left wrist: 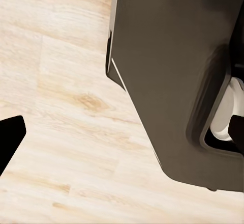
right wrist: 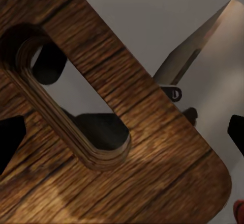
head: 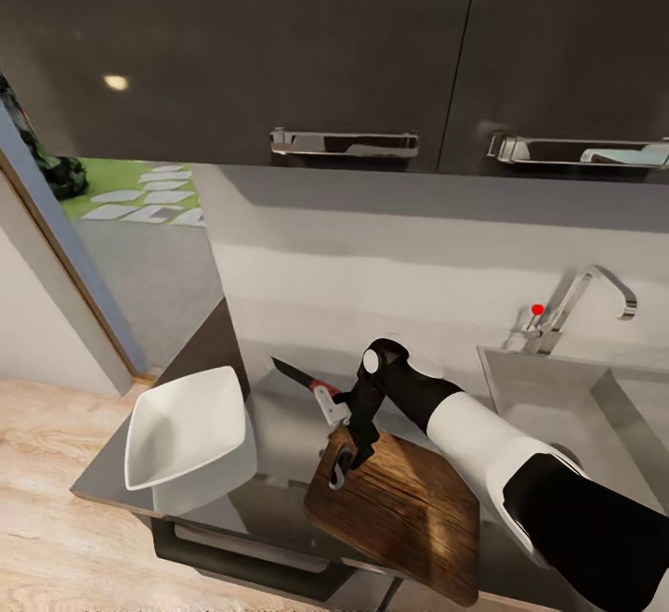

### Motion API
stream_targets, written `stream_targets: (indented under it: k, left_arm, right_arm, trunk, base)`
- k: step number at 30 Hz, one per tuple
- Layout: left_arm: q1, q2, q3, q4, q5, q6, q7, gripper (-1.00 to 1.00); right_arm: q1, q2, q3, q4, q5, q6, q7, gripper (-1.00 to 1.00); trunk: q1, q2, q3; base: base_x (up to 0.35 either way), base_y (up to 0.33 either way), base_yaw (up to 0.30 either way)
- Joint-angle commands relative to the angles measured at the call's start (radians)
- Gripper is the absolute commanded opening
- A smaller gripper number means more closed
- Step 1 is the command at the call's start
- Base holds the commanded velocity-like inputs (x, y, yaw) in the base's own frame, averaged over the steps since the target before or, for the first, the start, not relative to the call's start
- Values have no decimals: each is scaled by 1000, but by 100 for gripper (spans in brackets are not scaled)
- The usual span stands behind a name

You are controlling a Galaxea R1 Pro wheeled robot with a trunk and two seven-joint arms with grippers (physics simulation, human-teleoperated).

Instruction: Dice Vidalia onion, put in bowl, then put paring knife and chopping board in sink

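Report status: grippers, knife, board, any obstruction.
Right gripper open above chopping board handle slot. Paring knife on countertop beside board. Left gripper state unclear. Nothing obstructing.

paring knife (head: 307, 385) handle partly hidden behind right arm, chopping board (head: 409, 510) corner just inside the frame below

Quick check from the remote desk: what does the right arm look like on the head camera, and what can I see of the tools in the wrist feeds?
In the head view the right arm has a black upper shell, a glossy white forearm, a black wrist with a round white cap, then a slim black right tool with a light-grey bracket. No cables or markings show. Both wrist views show only black fingertips at the frame edges.
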Motion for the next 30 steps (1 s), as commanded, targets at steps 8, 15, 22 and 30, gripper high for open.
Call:
stream_targets:
  k: [8, 15, 22, 30]
  left_arm:
    - [0, 0, -1, 2, 6, -5, 0, 100]
    - [-1, 0, -1, 2, 6, -5, 0, 100]
    - [-1, -1, 0, 2, 6, -6, 0, 100]
    - [-1, -2, 0, 2, 6, -7, 0, 100]
  right_arm:
    - [-1, -1, 0, -1, 7, -9, 2, 100]
    - [-1, -2, -1, -1, 8, -9, 3, 100]
    - [-1, 0, -1, -1, 8, -9, 1, 100]
    - [-1, -1, -1, -1, 8, -9, 1, 100]
  trunk:
    - [1, -2, -13]
    - [1, -2, -23]
    - [1, -2, -25]
    - [1, -2, -25]
  base:
    - [70, 0, 0]
    - [129, 0, 0]
    - [57, 0, 0]
    - [141, 0, 0]
